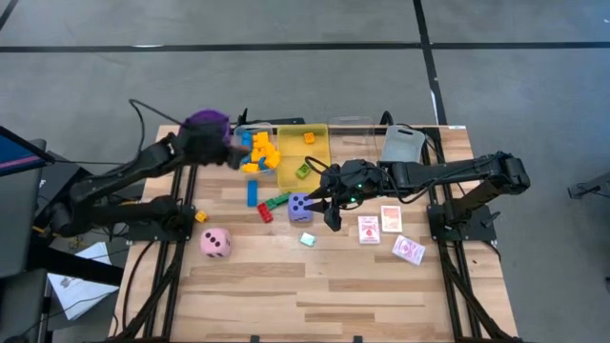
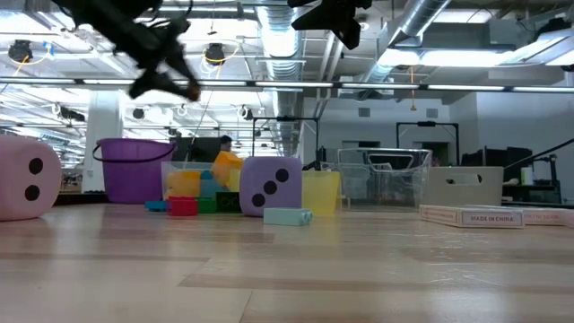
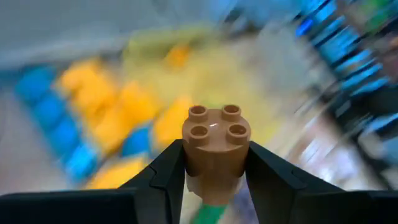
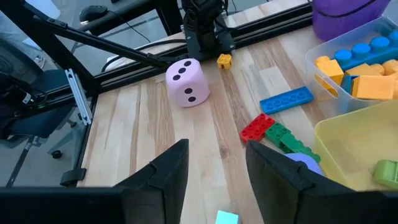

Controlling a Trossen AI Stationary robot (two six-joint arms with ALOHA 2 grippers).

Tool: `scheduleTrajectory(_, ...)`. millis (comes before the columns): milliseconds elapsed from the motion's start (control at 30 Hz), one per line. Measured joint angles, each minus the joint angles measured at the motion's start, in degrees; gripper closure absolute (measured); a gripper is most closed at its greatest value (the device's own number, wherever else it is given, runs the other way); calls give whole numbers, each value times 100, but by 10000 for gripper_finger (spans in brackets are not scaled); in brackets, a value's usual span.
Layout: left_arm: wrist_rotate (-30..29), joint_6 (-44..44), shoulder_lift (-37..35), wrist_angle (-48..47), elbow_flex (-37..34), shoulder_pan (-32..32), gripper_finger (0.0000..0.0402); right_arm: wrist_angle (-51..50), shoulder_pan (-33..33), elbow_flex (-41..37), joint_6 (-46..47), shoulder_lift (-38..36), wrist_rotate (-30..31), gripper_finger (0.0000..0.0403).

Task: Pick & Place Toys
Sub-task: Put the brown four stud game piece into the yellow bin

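Closest in, the left tool [image 3: 214,177] is clamped on a round light-brown four-stud block [image 3: 216,146], pinched on its smooth sides – it's up in the air over the clear tray [image 1: 250,131] of yellow and blue blocks. Looks light, rigid, a bit slick – sides are the place to grab. Farther over, the right tool [image 1: 333,211] hangs empty above the bench [image 1: 334,286], fingers apart, just beside the purple die [image 1: 299,207].

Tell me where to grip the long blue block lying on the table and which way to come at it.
Grip the long blue block across its two long side faces, near the middle, coming straight down from above. It lies flat, studs up, apart from the clear tray and the red block, so both long sides look free.
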Motion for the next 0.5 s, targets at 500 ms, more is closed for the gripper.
scheduleTrajectory(500,-35,-749,3276,3327,2,-523,267,0,-4,0,208,-2,0,249)
